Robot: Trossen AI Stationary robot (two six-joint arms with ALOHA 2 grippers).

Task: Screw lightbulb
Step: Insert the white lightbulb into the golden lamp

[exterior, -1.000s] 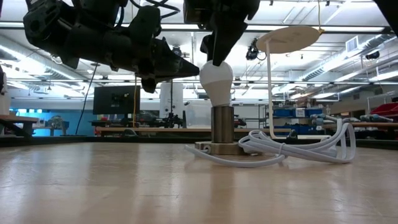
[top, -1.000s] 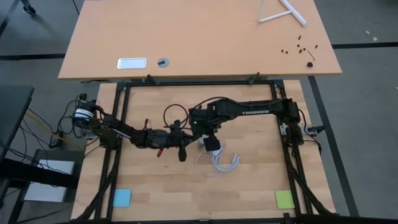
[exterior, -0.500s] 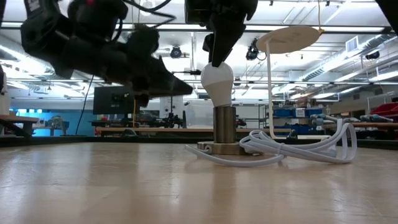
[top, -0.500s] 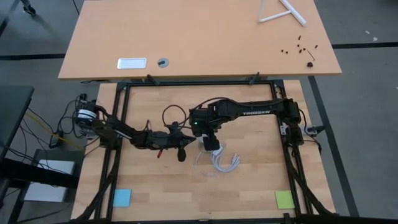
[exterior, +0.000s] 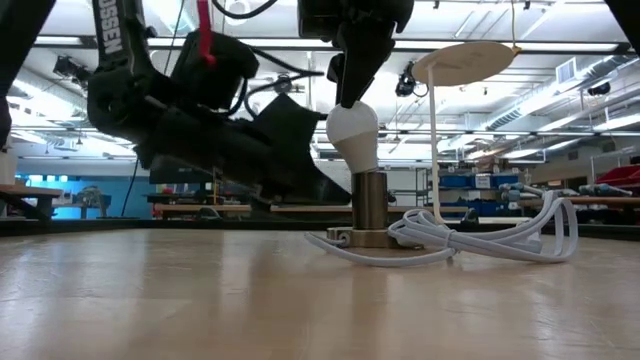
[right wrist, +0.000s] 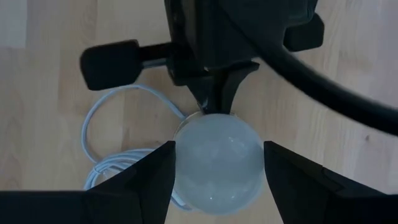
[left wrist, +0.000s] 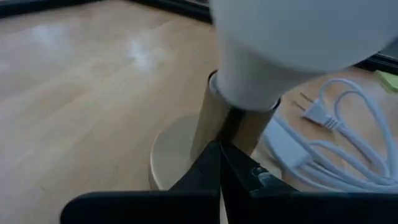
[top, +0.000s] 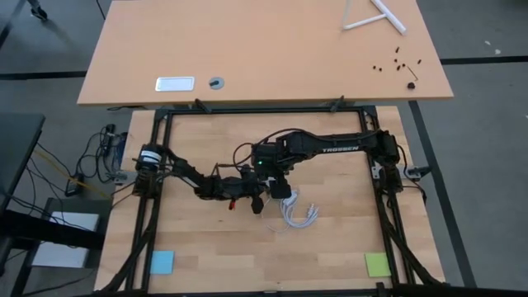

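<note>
One lightbulb (exterior: 352,133) sits tilted in the one metal socket (exterior: 371,208) mid-table (exterior: 200,300), one white cord (exterior: 480,240) coiled to its right. The right gripper (right wrist: 214,168) straddles the bulb from above, fingers spread around it. The left gripper (left wrist: 219,163) is clenched, its tip pressed against the socket. My worry: that lean could cross-thread the bulb, or the socket slips sideways and spins.
</note>
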